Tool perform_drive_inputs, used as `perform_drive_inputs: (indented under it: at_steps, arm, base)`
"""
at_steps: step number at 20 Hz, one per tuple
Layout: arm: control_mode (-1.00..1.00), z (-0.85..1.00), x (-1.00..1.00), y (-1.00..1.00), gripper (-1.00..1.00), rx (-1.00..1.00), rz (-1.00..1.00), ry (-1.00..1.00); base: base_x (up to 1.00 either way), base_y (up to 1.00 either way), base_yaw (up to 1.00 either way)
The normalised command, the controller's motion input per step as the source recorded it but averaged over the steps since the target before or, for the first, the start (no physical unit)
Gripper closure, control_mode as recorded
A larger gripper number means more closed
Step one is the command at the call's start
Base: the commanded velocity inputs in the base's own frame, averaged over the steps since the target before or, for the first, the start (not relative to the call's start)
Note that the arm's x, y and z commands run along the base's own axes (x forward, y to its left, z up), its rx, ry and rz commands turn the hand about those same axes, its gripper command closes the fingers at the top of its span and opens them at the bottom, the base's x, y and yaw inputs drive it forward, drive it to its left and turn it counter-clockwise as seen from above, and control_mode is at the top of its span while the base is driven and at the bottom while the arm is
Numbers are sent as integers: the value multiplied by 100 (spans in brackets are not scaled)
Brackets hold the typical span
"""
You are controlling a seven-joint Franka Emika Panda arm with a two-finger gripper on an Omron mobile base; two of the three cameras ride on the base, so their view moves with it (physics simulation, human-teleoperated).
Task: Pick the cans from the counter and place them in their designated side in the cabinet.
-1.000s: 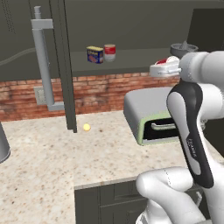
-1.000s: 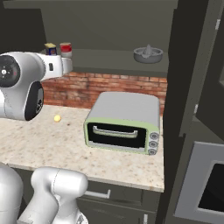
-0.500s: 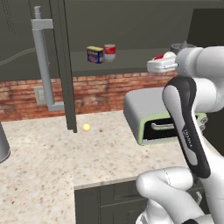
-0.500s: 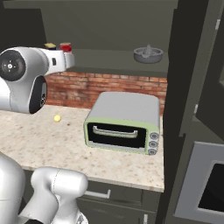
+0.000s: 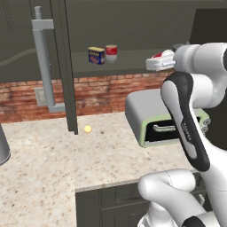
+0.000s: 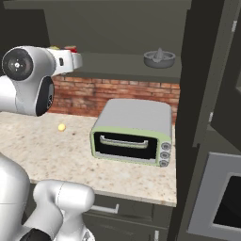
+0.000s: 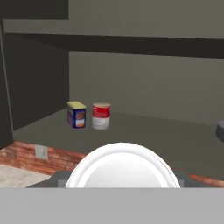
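Up on the cabinet, whose tall grey bar handle hangs at its left, one long shelf carries a blue-and-yellow tin near its left end, with a silver-grey can with a dark red band just beside it on the right. Further right along the shelf's front edge, the end effector is raised at shelf height, gripping a red can with a white rim; in the hand view that can's white rim sits close at the bottom, with the tin and silver-grey can ahead. A grey dish rests near the shelf's right end. Below, on the beige counter, a small yellow ball lies near the back edge, and a grey-and-green toaster oven stands toward the right.
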Motion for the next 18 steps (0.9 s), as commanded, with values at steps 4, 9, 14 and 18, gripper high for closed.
perform_drive_inputs:
  at_steps: [4,9,14,18]
  arm:
    - [-100,0,16,4,100,-2,1,0]
    - [-100,0,14,4,100,-2,1,0]
    - [-100,0,13,4,100,-2,1,0]
    - [-100,-4,19,8,100,-2,1,0]
  base:
    - [0,0,0]
    - [0,0,0]
    - [0,0,0]
    - [0,0,0]
